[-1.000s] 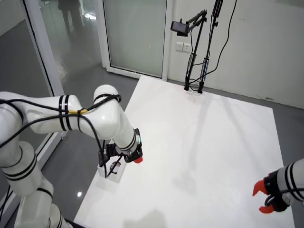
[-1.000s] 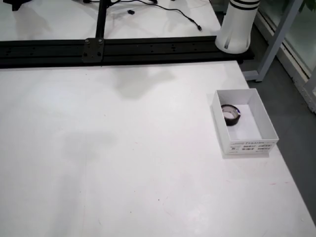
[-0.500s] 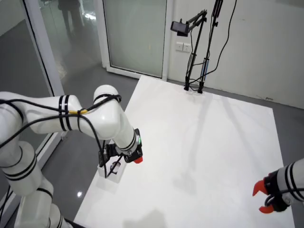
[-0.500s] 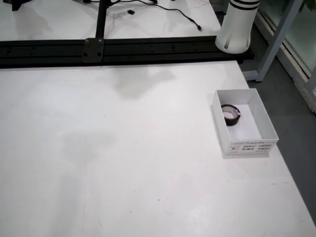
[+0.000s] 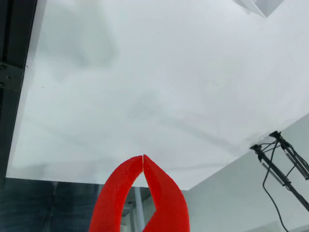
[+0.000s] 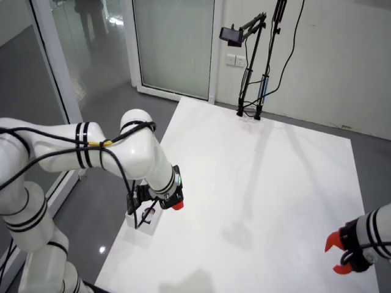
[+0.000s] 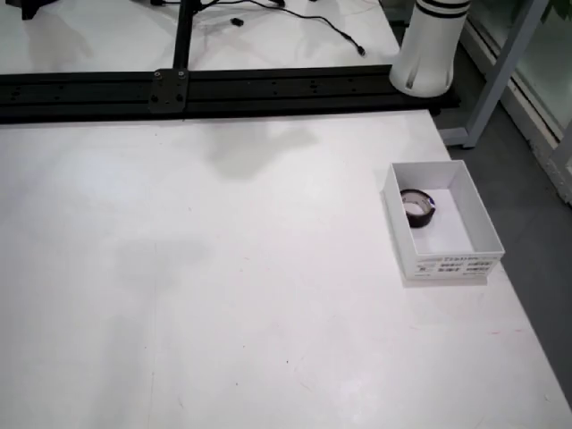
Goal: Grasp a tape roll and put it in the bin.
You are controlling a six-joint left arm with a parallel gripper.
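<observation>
The task looks finished: the dark tape roll (image 7: pixel 417 207) lies inside the white open cardboard bin (image 7: pixel 478 223) near the right edge of the white bench (image 7: pixel 223 295), and the red hand (image 5: pixel 143 157) is clenched on nothing.

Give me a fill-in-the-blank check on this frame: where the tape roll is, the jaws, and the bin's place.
1. In the view from above, the black tape roll lies ____ the white bin.
2. In the view that rides on the gripper, the gripper has its red jaws ____, tips touching.
3. In the view from above, the bin stands near the ____ edge of the white table.

Missing words: inside; shut; right
</observation>
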